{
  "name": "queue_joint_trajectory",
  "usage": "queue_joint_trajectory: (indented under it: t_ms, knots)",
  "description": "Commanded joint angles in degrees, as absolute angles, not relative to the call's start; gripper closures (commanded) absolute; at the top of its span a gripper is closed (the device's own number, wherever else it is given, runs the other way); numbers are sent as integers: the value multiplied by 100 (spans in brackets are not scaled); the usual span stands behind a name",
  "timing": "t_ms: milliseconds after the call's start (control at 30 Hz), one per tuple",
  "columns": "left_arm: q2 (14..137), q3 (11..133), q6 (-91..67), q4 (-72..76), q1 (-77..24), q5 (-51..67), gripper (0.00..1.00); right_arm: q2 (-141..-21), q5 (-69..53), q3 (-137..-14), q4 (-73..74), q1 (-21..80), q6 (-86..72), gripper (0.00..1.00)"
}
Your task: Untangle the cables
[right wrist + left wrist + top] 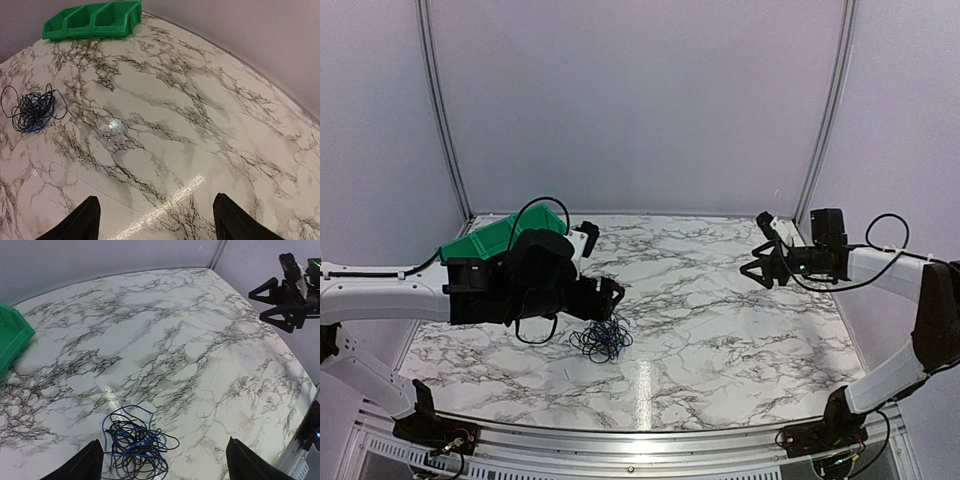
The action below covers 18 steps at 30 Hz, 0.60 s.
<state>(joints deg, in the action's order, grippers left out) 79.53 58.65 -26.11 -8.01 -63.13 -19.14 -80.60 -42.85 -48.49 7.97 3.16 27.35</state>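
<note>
Glossy marble-patterned table (720,330) with tangled cables (601,340), pale partition walls (640,100) behind.

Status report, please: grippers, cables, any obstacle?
Left gripper open, over cables. Right gripper open, far off. Cables one tangled heap. Nothing in the way.

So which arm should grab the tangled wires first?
Probably left: the left fingers hang open well above the cables. The right fingers are open too, but far across the table.

Marble table (720,320): cables (602,340), green bin (500,238)
</note>
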Motion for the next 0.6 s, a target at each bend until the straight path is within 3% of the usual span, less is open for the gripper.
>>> queue_joint_trajectory:
  t_ms: [0,200,333,467,567]
  knots:
    - [7721,5277,-3014,-1269,-5753,-1683,17,-8173,-4122,-5320,933,1114,2823,27]
    - [7414,4591,-3551,-848,-5402,-1265,38,-8717,-3632,-6183,1586,2483,3167,51]
    - [7254,4314,-3700,-737,-5374,-1262,44,-9333,-3352,-6903,2187,3353,3508,65]
    - [7083,4096,-3876,-692,-5334,-1272,44,-9953,-3240,-7565,2662,4087,3575,73]
    - [6846,3795,-4208,-650,-5236,-1459,36,-10227,-3110,-7821,2746,4567,3579,75]
